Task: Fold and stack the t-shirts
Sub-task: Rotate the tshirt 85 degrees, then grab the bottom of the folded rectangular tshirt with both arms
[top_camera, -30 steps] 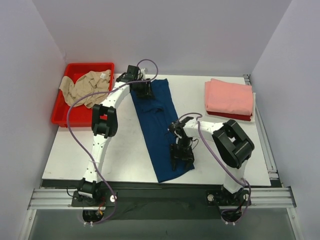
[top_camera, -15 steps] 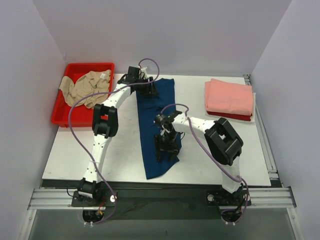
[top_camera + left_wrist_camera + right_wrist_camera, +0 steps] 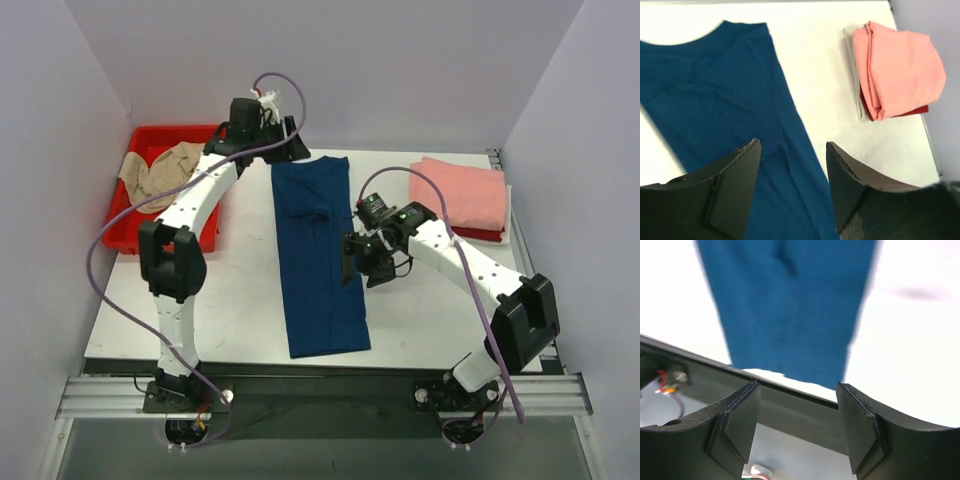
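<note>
The navy blue t-shirt point(image 3: 318, 255) lies folded lengthwise as a long strip down the middle of the table; it also shows in the left wrist view point(image 3: 715, 115) and the right wrist view point(image 3: 790, 305). My left gripper point(image 3: 288, 148) is open and empty, raised off the far end of the strip. My right gripper point(image 3: 357, 265) is open and empty, lifted beside the strip's right edge. A folded salmon-pink t-shirt point(image 3: 458, 194) sits on a folded red one point(image 3: 470, 233) at the back right. The beige t-shirt point(image 3: 160, 172) lies crumpled in the red bin point(image 3: 118, 232).
The red bin stands at the table's back left. The pink and red stack also shows in the left wrist view point(image 3: 897, 70). The table's front edge and metal rail point(image 3: 320, 385) run below the strip's near end. Grey walls close in on three sides.
Both grippers have let go of the navy shirt and lifted away; the left arm swung back, the right arm moved back too. The strip now lies straight and flat.
</note>
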